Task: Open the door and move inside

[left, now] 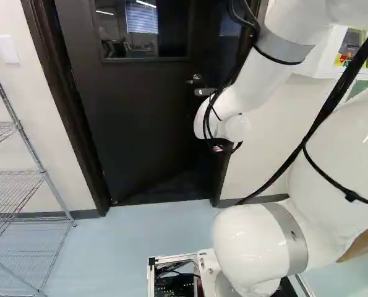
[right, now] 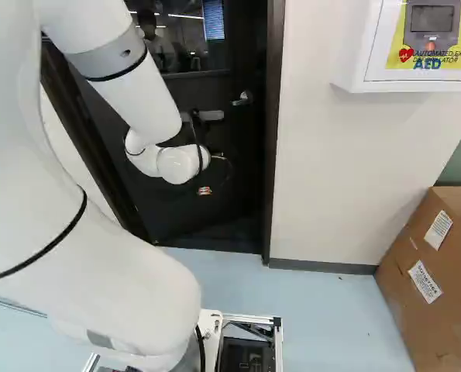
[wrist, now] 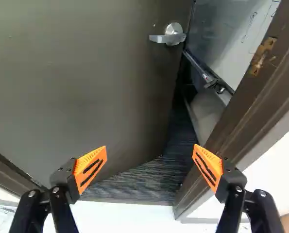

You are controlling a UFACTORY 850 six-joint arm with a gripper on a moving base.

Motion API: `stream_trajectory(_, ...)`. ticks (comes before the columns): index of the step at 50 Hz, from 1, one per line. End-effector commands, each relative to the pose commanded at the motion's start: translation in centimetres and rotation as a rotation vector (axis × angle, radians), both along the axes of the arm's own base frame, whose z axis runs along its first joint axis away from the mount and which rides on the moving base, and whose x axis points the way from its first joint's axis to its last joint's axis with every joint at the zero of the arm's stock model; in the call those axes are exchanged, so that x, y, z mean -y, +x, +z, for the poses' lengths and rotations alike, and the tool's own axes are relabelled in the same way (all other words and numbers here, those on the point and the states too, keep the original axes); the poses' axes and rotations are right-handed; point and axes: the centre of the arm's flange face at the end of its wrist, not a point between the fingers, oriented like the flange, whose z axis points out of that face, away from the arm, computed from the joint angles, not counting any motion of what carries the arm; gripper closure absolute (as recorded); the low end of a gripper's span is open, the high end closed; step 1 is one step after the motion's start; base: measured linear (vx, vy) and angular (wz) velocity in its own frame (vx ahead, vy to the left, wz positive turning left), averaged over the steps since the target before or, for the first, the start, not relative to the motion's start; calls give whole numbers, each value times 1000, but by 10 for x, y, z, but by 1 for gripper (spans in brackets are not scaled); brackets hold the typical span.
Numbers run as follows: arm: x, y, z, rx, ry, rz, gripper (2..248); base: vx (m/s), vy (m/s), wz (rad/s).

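One dark door [wrist: 76, 82] is standing ajar ahead of the claw [wrist: 150, 147], its broad face spreading in front of the claw and off toward the hinge side. The leaf is angling away from the claw into the space beyond, its free edge lying ahead, toward the latch-side post. The door frame [wrist: 241, 116] is running beside the claw on that latch side, nearer than the free edge. Between post and free edge a gap is lying ahead of the claw, slightly to the post side; dark ribbed flooring [wrist: 144, 182] is showing through it. The lever handle [wrist: 171, 36] is sitting farther ahead of the claw, on the leaf close to its free edge, and nothing is gripping it. The strike plate [wrist: 261, 56] is facing the gap from the post, ahead of the claw and off to its latch side.

Claw state: standing wide, its orange pads [wrist: 91, 167] keeping well apart, nothing being held.

Judgement: unlatching is looking finished; widening the gap is seeming the step in hand, with driving through remaining. The next move is calling for a forward push on the face near the free edge, for leverage, rather than a grip on the lever. Risks: drifting toward the post could be catching the latch-side finger on the frame; a self-closing leaf could be swinging back.
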Motion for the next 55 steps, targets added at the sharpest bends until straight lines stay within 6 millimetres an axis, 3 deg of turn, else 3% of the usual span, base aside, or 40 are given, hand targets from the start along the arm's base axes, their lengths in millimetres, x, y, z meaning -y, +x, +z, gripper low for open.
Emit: stream_trajectory(55,-1,-2,2,26,-50,76,3,0,0,0)
